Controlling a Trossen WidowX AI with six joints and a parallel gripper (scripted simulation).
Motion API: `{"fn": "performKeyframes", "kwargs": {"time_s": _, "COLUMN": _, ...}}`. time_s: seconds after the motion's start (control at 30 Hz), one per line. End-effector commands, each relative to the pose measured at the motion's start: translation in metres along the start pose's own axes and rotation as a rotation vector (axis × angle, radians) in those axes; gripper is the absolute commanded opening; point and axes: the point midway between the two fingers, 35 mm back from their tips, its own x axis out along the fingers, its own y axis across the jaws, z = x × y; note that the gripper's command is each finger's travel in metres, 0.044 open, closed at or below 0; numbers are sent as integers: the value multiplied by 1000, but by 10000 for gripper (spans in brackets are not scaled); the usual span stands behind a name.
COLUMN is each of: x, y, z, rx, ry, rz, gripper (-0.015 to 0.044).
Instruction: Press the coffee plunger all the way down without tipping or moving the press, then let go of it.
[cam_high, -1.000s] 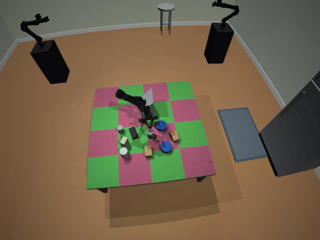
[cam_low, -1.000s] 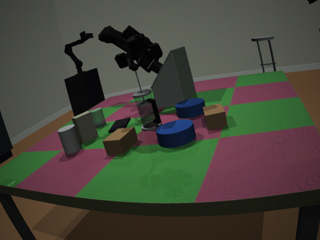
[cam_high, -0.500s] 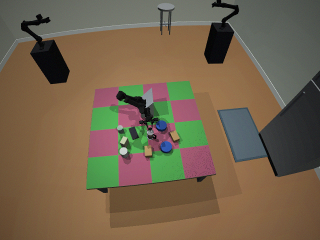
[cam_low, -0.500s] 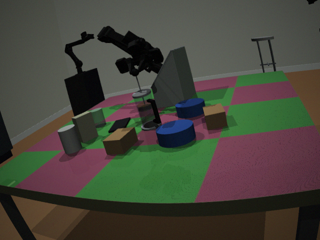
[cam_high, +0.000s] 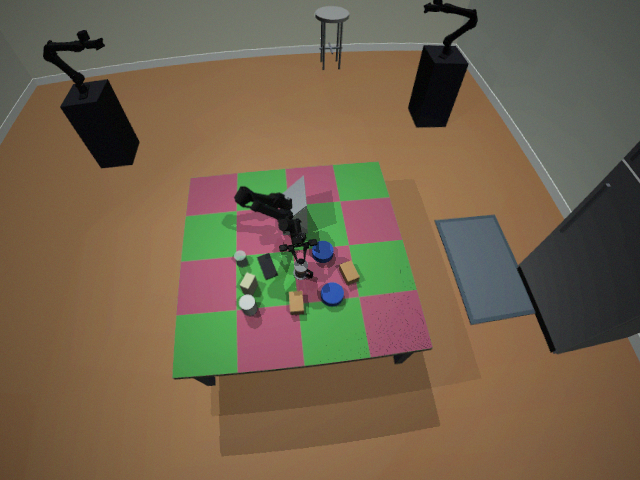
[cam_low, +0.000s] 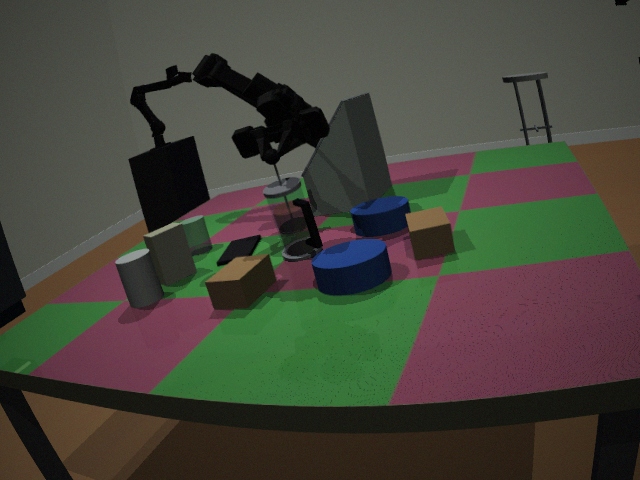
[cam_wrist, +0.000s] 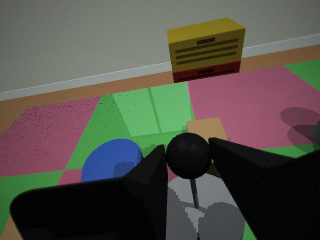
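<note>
Desk (cam_high: 330, 341): we saw pink and green checks.
Plunger knob (cam_wrist: 187, 155): we saw black.
Hand (cam_wrist: 186, 159): we saw black.
Discs (cam_low: 351, 266): we saw blue.
Boxes (cam_low: 240, 281): we saw tan.

Arm (cam_low: 258, 98) bent downward, fingers clamped on the plunger knob (cam_wrist: 187, 154)

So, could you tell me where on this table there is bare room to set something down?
The checkered table is bare along its near row of squares, in front of the tan box and blue disc. The right-hand column beyond the other tan box is bare too. Around the coffee press, with the gripper shut on its knob, things stand crowded.
</note>
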Motion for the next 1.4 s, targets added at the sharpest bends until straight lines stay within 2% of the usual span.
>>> {"fn": "performKeyframes", "kwargs": {"time_s": 0.0, "x": 8, "y": -2, "z": -29, "rx": -40, "ry": 84, "rz": -8, "gripper": 121}}
{"fn": "performKeyframes", "kwargs": {"time_s": 1.37, "x": 20, "y": 2, "z": -22, "rx": -39, "ry": 83, "rz": -9, "gripper": 121}}
